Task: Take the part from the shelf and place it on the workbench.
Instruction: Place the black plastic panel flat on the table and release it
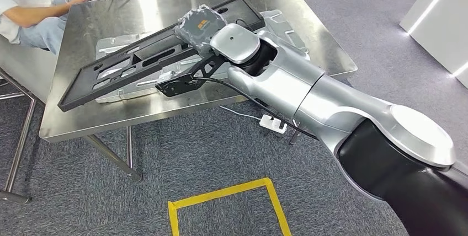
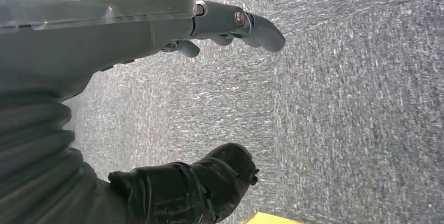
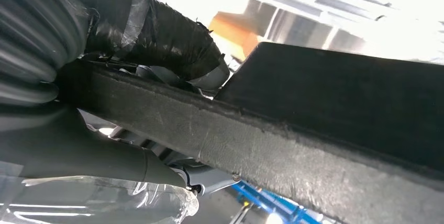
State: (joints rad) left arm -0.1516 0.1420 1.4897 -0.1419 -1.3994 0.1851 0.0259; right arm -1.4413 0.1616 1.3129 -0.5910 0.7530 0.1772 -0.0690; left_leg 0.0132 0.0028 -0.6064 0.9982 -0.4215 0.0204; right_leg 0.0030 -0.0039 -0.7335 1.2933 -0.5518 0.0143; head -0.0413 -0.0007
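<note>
The part is a long black frame with several cut-outs, lying aslant low over the steel workbench. My right hand grips the frame near its far end, and my silver right arm reaches over the bench's front edge. In the right wrist view the taped thumb wraps the frame's thick black edge. Whether the frame touches what lies under it, I cannot tell. My left hand hangs over grey carpet, fingers apart and holding nothing.
A pale grey moulded panel lies on the bench under the frame. A seated person holds a phone at the bench's far left corner. On the carpet are a yellow taped square and a white power strip. A white cabinet stands at right.
</note>
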